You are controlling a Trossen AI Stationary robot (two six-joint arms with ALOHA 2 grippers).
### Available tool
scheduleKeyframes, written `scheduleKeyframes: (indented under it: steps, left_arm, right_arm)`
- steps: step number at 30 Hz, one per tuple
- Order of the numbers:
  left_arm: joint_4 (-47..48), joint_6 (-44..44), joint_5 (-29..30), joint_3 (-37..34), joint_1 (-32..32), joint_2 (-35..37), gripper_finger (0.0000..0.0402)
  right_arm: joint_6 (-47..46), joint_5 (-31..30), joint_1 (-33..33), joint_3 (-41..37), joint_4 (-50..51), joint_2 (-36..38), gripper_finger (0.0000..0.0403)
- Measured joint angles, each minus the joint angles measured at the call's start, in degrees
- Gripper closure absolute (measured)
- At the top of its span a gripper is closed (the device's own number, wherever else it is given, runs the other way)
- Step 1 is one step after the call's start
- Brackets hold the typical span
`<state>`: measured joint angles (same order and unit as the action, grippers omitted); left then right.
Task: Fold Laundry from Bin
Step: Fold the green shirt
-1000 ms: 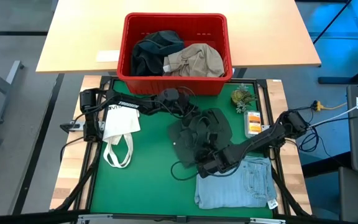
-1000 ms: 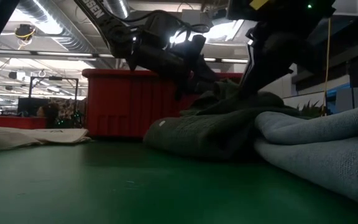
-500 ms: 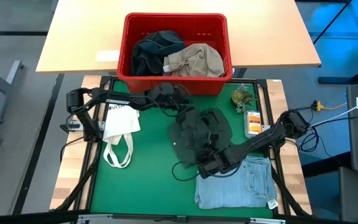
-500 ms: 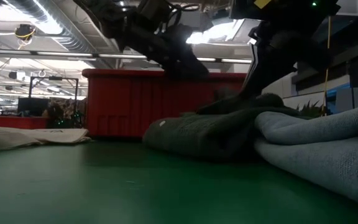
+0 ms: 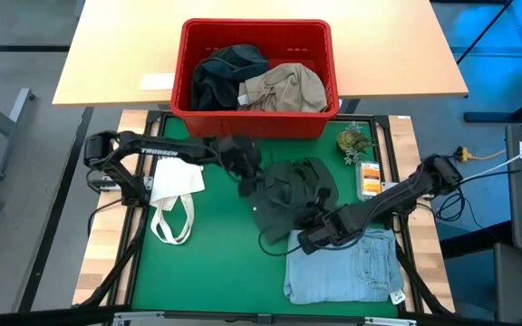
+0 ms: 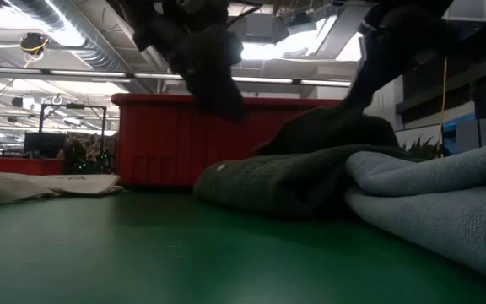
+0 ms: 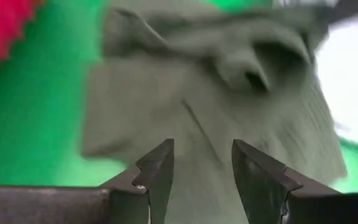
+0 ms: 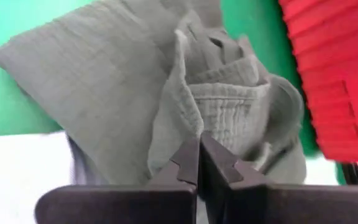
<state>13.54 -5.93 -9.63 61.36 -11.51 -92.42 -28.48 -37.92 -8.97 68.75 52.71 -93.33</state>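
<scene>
White "TROSSEN" lettering runs along the left arm (image 5: 166,153). Mid-frame, the left gripper (image 7: 202,163) hangs parted over the dark green garment (image 5: 293,195); the right gripper (image 8: 199,163) pinches its fold. The red bin (image 5: 256,116) sits top centre.

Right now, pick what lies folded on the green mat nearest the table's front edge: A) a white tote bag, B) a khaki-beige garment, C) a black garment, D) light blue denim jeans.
D: the light blue denim jeans lie folded at the front, beside the dark green cloth garment.
</scene>
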Motion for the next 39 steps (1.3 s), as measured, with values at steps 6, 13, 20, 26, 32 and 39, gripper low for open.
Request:
scheduleKeyframes:
  steps: [6, 13, 20, 26, 32, 39]
  left_arm:
    - [-4.89, -3.42, 6.32, -3.84, 9.07, -2.89, 0.0247]
    - [-15.55, -4.44, 16.76, -5.77, 14.50, -7.95, 0.0247]
    - [-20.70, -4.53, 17.64, -5.75, 15.80, -12.29, 0.0247]
    - [-20.55, -4.46, 17.62, -5.75, 17.03, -13.23, 0.0247]
    - [-19.94, -4.10, 17.54, -5.75, 18.30, -13.23, 0.0247]
    - [-20.50, -4.05, 17.44, -5.31, 19.13, -12.59, 0.0247]
  right_arm:
    - [-7.77, 0.02, 0.00, 0.00, 11.36, 1.29, 0.0398]
    - [-18.07, 7.57, 0.00, -0.51, 22.29, 1.35, 0.0398]
    - [-17.99, 20.67, 0.00, -4.31, 22.52, 1.24, 0.0398]
    - [-17.80, 21.10, 0.00, -6.01, 22.54, 1.24, 0.0397]
    - [-17.76, 21.10, 0.00, -6.01, 22.36, 1.24, 0.0382]
    - [-17.53, 21.10, 0.00, -5.99, 22.44, 1.24, 0.0286]
